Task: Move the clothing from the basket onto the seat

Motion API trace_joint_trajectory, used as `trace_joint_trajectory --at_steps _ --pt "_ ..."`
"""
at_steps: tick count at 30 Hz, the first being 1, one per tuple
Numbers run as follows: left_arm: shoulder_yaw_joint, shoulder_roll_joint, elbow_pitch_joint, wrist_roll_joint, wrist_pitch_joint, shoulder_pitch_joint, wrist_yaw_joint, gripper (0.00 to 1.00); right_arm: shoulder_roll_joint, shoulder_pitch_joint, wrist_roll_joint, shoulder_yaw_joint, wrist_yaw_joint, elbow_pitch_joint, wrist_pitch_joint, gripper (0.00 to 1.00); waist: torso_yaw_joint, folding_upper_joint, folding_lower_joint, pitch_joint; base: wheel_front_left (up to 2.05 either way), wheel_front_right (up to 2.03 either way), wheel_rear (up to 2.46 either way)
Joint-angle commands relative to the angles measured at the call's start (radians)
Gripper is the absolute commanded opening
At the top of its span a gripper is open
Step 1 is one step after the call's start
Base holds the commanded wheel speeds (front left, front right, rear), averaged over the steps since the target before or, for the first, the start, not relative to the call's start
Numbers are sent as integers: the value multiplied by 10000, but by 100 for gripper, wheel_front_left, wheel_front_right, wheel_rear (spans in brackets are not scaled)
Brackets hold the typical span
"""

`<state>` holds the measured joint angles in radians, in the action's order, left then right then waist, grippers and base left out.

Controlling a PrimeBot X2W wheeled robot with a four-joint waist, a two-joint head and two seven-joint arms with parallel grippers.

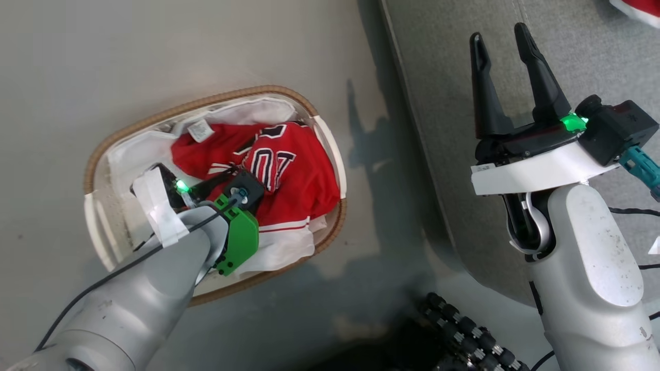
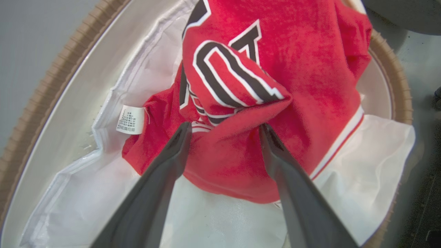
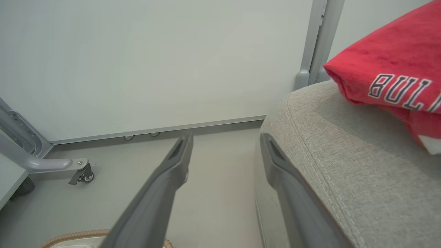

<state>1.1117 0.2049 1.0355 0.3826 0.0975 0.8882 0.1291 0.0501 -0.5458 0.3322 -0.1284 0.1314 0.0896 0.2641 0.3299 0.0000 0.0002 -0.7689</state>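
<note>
The left tool (image 2: 224, 129) is down inside the basket (image 1: 154, 116) with its two fingers spread wide. They stand on either side of a raised fold of the red garment (image 2: 303, 69), and both tips touch the cloth. The fold bulges up between the fingers and is not pinched, so this tool is released and grips nothing.

The right tool (image 1: 499, 33) is also released. Its fingers are parted with nothing between them, and it hangs above the seat (image 1: 438, 103) close to the seat's stitched edge nearest the basket.

The red garment lies crumpled in the basket's middle and toward the rim facing the seat. Large black-and-white numerals face upward, and a white-and-red striped hem runs along one side. Its small white care tag (image 2: 130, 119) sticks out near the left finger.

Under the garment, the white liner (image 2: 213, 220) covers the basket's bottom and walls. The basket stands on the grey floor (image 1: 154, 51), just beside the seat's edge.

A second red garment (image 3: 389, 69), lettered "BUL", lies on the seat near one rounded corner, well apart from both tools.
</note>
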Motion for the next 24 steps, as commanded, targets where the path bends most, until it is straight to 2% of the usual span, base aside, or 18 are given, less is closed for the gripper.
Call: trace_joint_trajectory --at_steps 1,7,8,9,10,11,12,13,18,24 --pt "174 134 78 229 -118 237 25 100 7 -153 78 -82 -14 -61 6 100 646 0 -2 -657 0 0 0" --pt "918 273 327 996 -923 410 25 100 11 -177 114 -267 -14 -117 6 100 742 0 -2 -810 0 0 0" --pt "989 288 341 1116 -1037 414 25 98 11 -182 103 -276 -14 -119 6 100 735 0 -2 -823 0 0 0" --pt "1063 298 343 1285 -1143 408 25 65 11 -187 85 -283 -14 -115 6 100 719 0 -2 -834 0 0 0" --pt "1122 303 320 1398 -1186 409 25 48 11 -188 68 -283 -14 -105 6 100 699 0 -2 -837 0 0 0" --pt "1174 310 291 1507 -1207 414 25 25 11 -179 29 -267 -14 -87 6 100 653 0 -2 -830 0 0 0" --pt "1241 299 260 1562 -1200 412 25 10 12 -163 3 -231 -14 -68 6 100 594 0 -2 -814 0 0 0" --pt "1309 294 217 1613 -1152 418 26 0 17 -146 -45 -192 -14 -46 6 100 519 0 -2 -792 0 0 0" --pt "1409 171 113 2009 -619 343 26 0 21 -75 -284 -118 -14 88 6 100 171 0 -2 -511 0 0 0" --pt "1478 88 146 2169 543 115 26 0 20 127 -718 44 -14 294 6 100 -345 0 -2 155 0 0 0"
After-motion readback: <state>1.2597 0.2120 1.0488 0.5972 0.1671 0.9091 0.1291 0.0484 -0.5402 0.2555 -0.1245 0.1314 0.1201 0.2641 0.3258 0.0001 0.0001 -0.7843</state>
